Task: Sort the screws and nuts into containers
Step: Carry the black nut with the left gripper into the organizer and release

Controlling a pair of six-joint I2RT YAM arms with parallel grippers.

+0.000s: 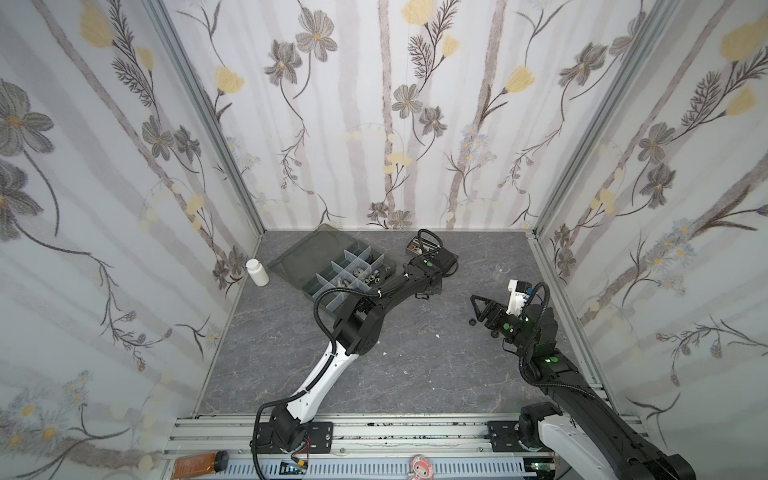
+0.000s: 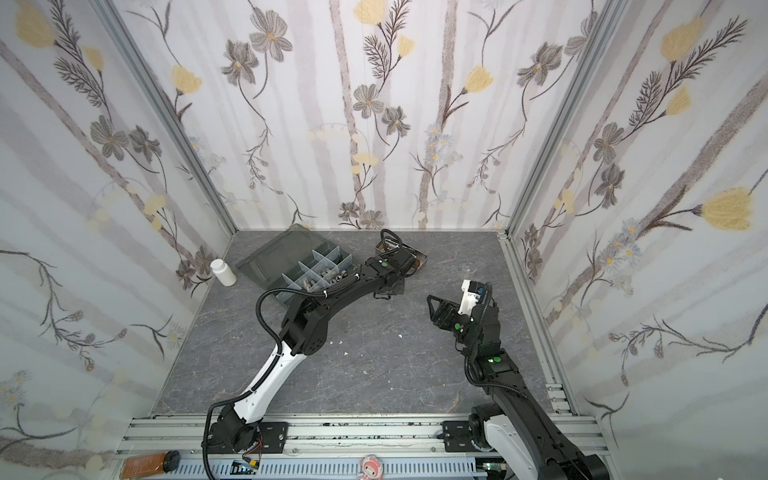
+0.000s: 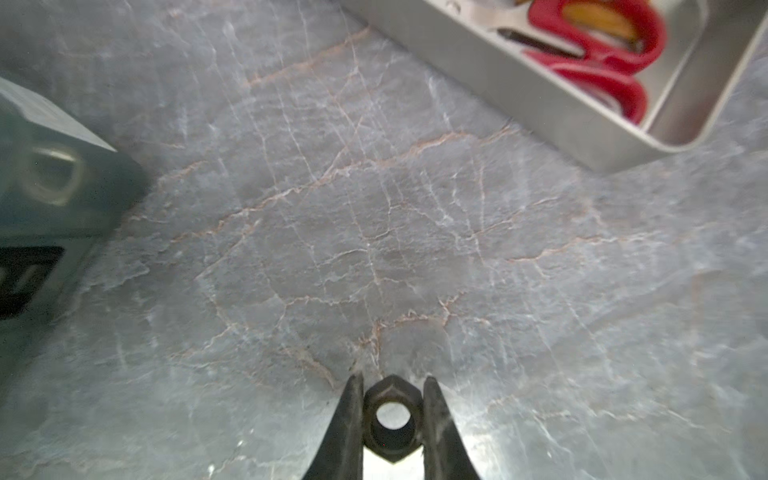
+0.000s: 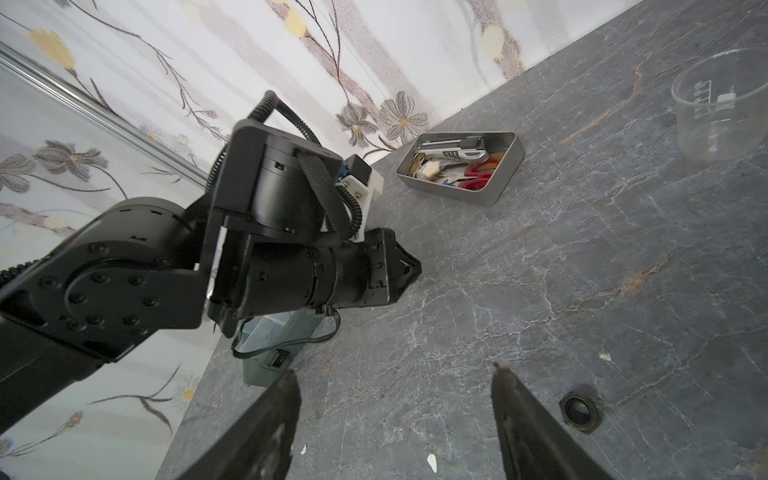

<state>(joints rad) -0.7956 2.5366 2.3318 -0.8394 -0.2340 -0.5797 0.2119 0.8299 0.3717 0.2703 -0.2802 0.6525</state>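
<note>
In the left wrist view my left gripper (image 3: 393,384) is shut on a black nut (image 3: 390,390), pinched flat-to-flat just above the marbled table, hole facing the camera. In both top views this gripper (image 1: 430,291) (image 2: 388,291) points down to the right of the dark grey organizer box (image 1: 307,249) (image 2: 274,253), whose containers (image 1: 361,276) hold silver screws and nuts. A box corner (image 3: 50,232) shows a silver nut (image 3: 52,174) through its wall. My right gripper (image 4: 395,374) (image 1: 478,309) stands open and empty. A second black nut (image 4: 579,411) (image 1: 472,322) lies beside its finger.
A metal tin (image 3: 519,95) (image 4: 498,183) (image 1: 411,249) with red scissors and a knife sits behind the left gripper. A clear beaker (image 4: 723,104) (image 1: 502,272) stands at the back right, a white bottle (image 1: 257,272) at the left wall. Small white scraps dot the table.
</note>
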